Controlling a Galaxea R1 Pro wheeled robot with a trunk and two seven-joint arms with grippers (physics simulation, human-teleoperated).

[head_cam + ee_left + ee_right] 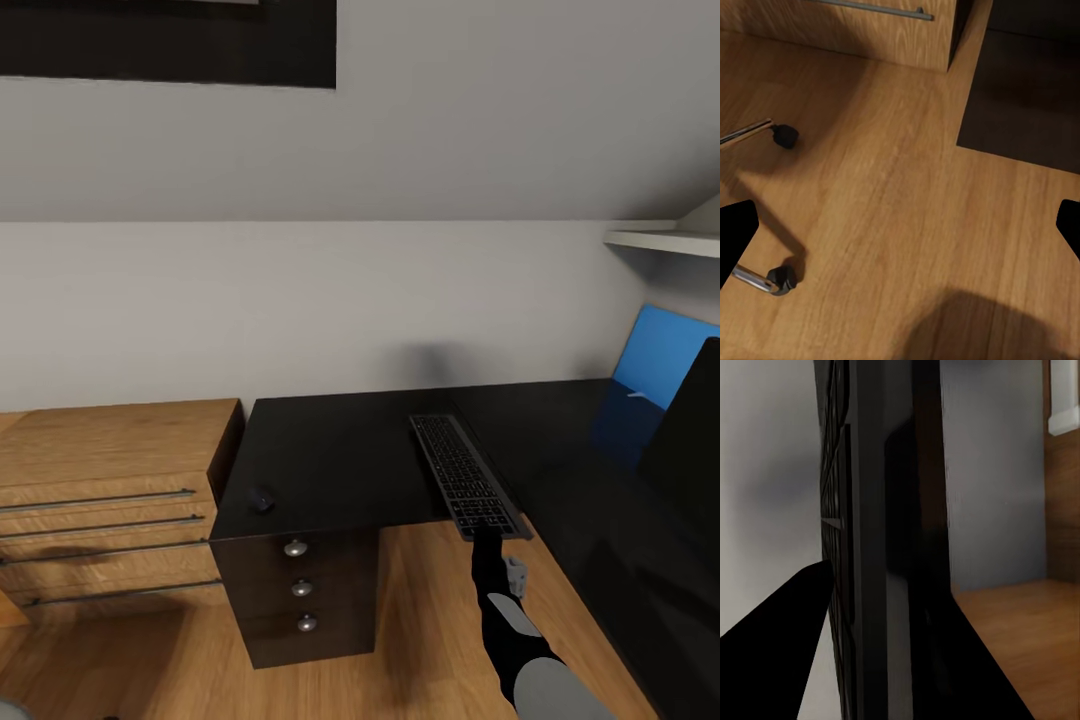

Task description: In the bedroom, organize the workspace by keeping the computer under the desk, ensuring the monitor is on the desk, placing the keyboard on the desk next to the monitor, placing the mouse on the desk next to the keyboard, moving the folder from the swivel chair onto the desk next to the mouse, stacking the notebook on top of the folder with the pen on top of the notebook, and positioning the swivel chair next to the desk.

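The slim grey keyboard (463, 472) with dark keys lies lengthwise on the black desk (340, 460), its near end jutting past the front edge. My right gripper (487, 540) is shut on that near end. In the right wrist view the keyboard (840, 510) is seen edge-on between my dark fingers (787, 652). A small dark mouse (262, 500) sits near the desk's front left corner. The black monitor (692, 440) stands at the far right. In the left wrist view my left gripper (900, 229) hangs open over the wooden floor, beside the swivel chair's casters (781, 279).
A light wooden drawer unit (110, 480) stands against the desk's left side. Black drawers with silver knobs (301, 588) sit under the desk's left end. The blue back panel (660, 355) and a white shelf (660, 240) are at the right.
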